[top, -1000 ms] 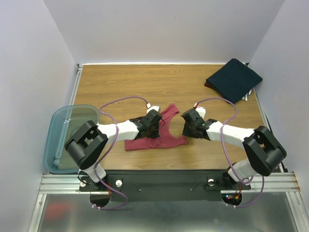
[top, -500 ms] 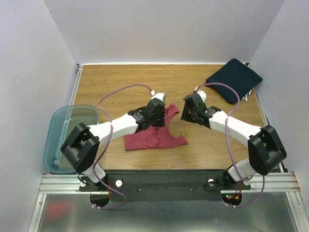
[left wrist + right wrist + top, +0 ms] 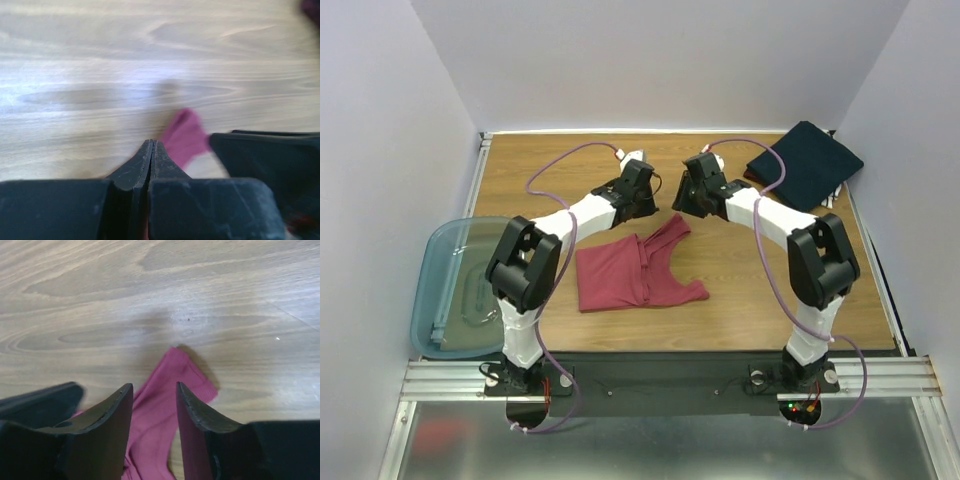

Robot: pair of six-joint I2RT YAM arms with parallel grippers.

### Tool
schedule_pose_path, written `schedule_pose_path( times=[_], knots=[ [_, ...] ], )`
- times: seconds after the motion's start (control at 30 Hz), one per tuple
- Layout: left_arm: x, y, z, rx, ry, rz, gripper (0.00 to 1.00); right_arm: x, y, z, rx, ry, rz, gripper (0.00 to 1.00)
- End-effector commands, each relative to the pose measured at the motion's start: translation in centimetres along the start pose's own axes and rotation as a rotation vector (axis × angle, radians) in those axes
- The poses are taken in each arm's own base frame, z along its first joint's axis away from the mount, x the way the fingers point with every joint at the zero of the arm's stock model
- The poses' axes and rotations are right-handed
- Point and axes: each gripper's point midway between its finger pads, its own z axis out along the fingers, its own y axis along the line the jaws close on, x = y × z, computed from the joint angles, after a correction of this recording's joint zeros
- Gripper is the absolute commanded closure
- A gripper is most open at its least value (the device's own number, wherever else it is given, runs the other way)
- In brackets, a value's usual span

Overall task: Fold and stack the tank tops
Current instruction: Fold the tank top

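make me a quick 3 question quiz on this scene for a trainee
1. True or false: the red top lies stacked on the navy top.
2. Where on the table is the navy top? A: far right corner. B: near edge. C: middle.
3. Which gripper has its jaws shut?
Key: 1 false; 2 A; 3 the left gripper.

The maroon tank top (image 3: 638, 275) lies half-folded mid-surface, one strap toward the far edge — the navy tank top (image 3: 807, 165) folded in the far right corner.
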Motion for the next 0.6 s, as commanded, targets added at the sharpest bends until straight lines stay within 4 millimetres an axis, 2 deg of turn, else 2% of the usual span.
schedule_pose_path(
  times=[0.0, 0.1, 0.17, 0.3, 0.57],
  knots=[
    [-0.5, -0.6, 1.4, 0.025, 0.006, -0.018, 0.96, -0.8, 1.5, 1.7, -0.057, 0.028, 0.04, 0.53],
    [-0.5, -1.1, 2.7, 0.064, 0.011, -0.019, 0.96, 0.5, 0.7, 3.2, -0.037, 0.07, 0.052, 0.53],
    [0.1, -0.8, 3.9, 0.067, 0.03, -0.009, 0.96, 1.5, 0.1, 4.1, -0.019, 0.094, 0.058, 0.53],
    [0.8, -1.7, 5.5, 0.124, 0.058, -0.011, 0.96, 2.3, -0.7, 4.9, 0.007, 0.107, 0.058, 0.52],
    [2.9, -2.9, 6.8, 0.217, 0.121, -0.04, 0.96, 2.4, -1.9, 4.7, 0.02, 0.087, 0.067, 0.51]
  ],
)
